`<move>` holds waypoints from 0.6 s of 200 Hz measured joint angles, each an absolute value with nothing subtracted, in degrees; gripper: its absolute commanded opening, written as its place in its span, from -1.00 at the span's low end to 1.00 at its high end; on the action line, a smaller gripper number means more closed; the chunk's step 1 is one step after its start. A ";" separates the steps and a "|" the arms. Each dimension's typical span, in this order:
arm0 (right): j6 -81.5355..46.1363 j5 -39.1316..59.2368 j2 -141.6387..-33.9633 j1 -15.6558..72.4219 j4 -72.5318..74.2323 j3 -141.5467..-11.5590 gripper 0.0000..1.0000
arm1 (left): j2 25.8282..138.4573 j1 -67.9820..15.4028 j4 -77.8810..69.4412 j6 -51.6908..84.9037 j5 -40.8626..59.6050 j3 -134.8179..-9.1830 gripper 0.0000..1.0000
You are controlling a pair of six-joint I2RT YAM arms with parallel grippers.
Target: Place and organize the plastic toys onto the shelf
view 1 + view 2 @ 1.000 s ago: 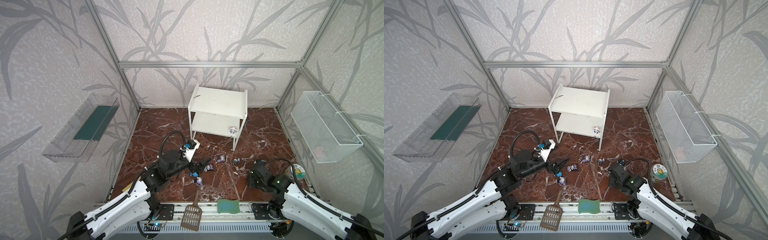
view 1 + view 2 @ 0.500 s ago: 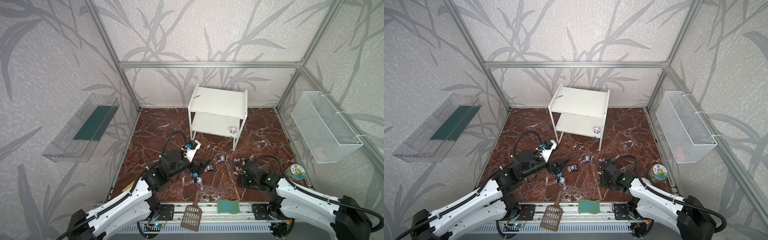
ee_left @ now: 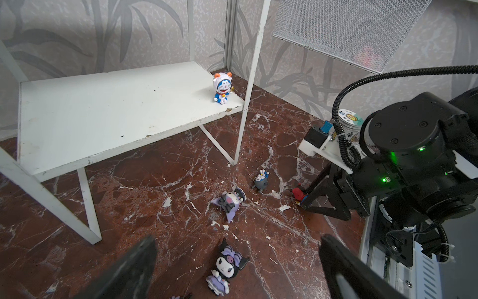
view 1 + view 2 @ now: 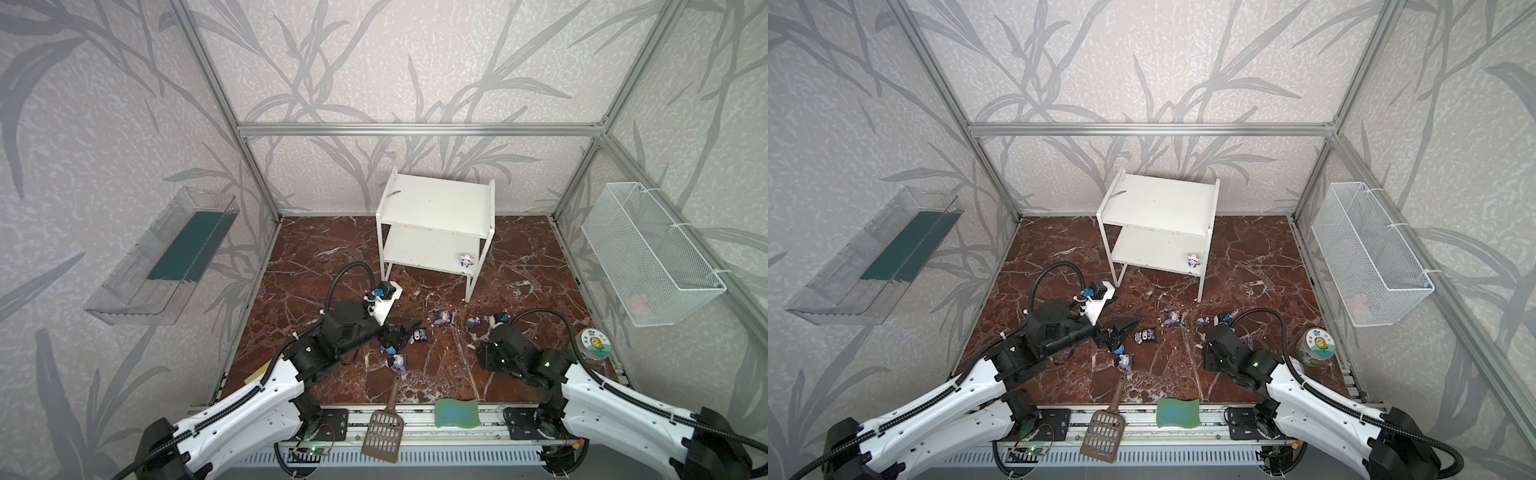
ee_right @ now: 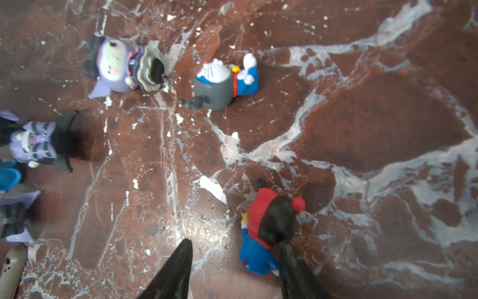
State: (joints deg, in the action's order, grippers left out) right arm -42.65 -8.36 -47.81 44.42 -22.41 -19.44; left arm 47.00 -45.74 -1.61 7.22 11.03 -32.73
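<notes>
The white shelf (image 4: 436,203) (image 4: 1158,199) stands at the back, with one blue-white toy (image 4: 466,261) (image 3: 222,86) upright on its lower board. Other toys lie on the floor: a purple one (image 4: 441,318) (image 5: 121,67), a grey-headed one (image 4: 472,322) (image 5: 225,80) and two more purple ones (image 4: 417,336) (image 4: 397,361). My left gripper (image 4: 405,332) (image 3: 236,248) is open and high, above a lying purple toy (image 3: 227,264) without touching it. My right gripper (image 5: 236,248) (image 3: 305,198) points down, open around a red-and-black-headed toy (image 5: 263,227). One finger touches the toy; a gap remains on the other side.
A brown scoop (image 4: 384,432) and a green sponge (image 4: 457,411) lie on the front rail. A lidded jar (image 4: 594,343) stands at the right edge. A wire basket (image 4: 648,257) hangs on the right wall and a clear tray (image 4: 166,257) on the left.
The right arm has swung left and forward to the toys, and its jaws have narrowed around the red-and-black-headed toy. The left gripper has barely moved.
</notes>
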 measured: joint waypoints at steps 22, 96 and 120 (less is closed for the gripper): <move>-40.99 -6.31 -48.60 44.42 -19.18 -19.44 0.07 | 47.03 -45.76 -1.58 7.25 11.07 -32.73 0.99; -36.86 0.27 -55.72 44.58 -13.23 -22.50 0.15 | 47.33 -45.76 -1.28 7.29 11.53 -32.73 0.99; -38.09 -1.63 -50.24 44.58 -14.92 -22.11 0.33 | 47.72 -45.76 -1.32 7.29 11.62 -32.73 0.99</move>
